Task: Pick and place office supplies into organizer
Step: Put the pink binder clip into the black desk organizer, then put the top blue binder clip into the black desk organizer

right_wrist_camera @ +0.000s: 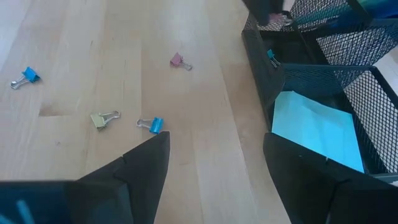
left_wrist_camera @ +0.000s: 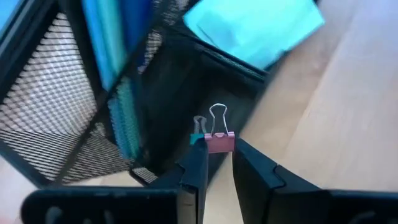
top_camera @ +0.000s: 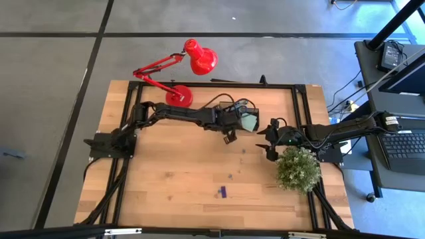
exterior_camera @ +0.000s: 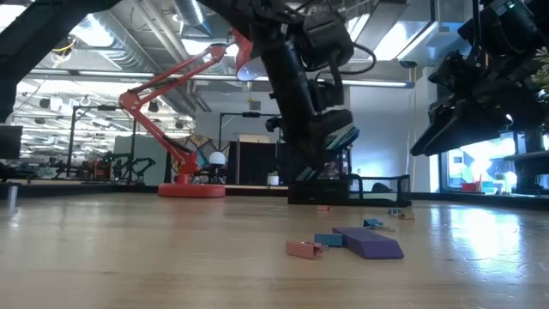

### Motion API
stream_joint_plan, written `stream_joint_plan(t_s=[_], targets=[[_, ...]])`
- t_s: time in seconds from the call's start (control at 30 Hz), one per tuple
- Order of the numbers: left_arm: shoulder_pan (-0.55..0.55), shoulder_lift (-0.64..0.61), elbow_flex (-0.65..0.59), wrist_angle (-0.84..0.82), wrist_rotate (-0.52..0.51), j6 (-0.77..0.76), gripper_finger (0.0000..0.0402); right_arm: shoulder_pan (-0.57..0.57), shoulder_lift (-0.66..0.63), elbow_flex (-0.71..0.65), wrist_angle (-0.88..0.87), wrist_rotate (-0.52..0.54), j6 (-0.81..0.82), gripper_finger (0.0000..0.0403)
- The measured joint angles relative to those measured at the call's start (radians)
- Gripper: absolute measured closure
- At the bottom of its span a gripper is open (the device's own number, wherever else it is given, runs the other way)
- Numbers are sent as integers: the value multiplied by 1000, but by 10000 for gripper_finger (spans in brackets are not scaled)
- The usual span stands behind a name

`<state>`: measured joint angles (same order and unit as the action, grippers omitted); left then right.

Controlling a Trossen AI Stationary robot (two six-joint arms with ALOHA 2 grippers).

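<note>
The black mesh organizer (top_camera: 247,120) stands at the table's far middle. It holds a pale blue-green sticky-note pad (right_wrist_camera: 317,127) in a low section and blue pens (left_wrist_camera: 106,37) in the tall one. My left gripper (left_wrist_camera: 217,153) hovers over it, shut on a pink binder clip (left_wrist_camera: 219,142). A teal clip (left_wrist_camera: 198,135) shows right beside the pink one; whether it is held too, I cannot tell. My right gripper (right_wrist_camera: 217,163) waits open to the organizer's right. Several small clips lie on the table, among them a pink one (right_wrist_camera: 179,60), a yellow one (right_wrist_camera: 104,118) and a blue one (right_wrist_camera: 152,124). My left gripper pinches the pink clip's body (left_wrist_camera: 220,147) between its two fingertips. The clip's wire handles (left_wrist_camera: 217,116) stick out beyond the fingers. The fingers slant down from the table's left side. The clip hangs lifted clear, over the organizer's dark low compartment (left_wrist_camera: 180,93).
A red desk lamp (top_camera: 178,68) stands at the far left of the organizer. A green bushy plant (top_camera: 297,169) sits by the right arm. A purple piece (top_camera: 222,192) lies toward the near edge, with pink and blue clips (exterior_camera: 304,249) beside it. Bare wood spreads over the near half.
</note>
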<state>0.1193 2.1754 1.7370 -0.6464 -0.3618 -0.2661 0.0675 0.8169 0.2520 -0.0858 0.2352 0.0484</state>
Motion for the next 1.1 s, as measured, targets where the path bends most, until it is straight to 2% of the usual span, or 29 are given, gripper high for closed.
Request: stream_joint_plan(t_s=[0.33, 0.87, 1.1], targets=[[53, 23, -1, 17, 26, 0, 342, 0, 0, 0, -1, 0, -1, 140], [53, 31, 0, 15, 45, 66, 303, 0, 0, 0, -1, 0, -1, 140], [25, -38, 1, -66, 75, 103, 303, 0, 0, 0, -8, 0, 31, 140]])
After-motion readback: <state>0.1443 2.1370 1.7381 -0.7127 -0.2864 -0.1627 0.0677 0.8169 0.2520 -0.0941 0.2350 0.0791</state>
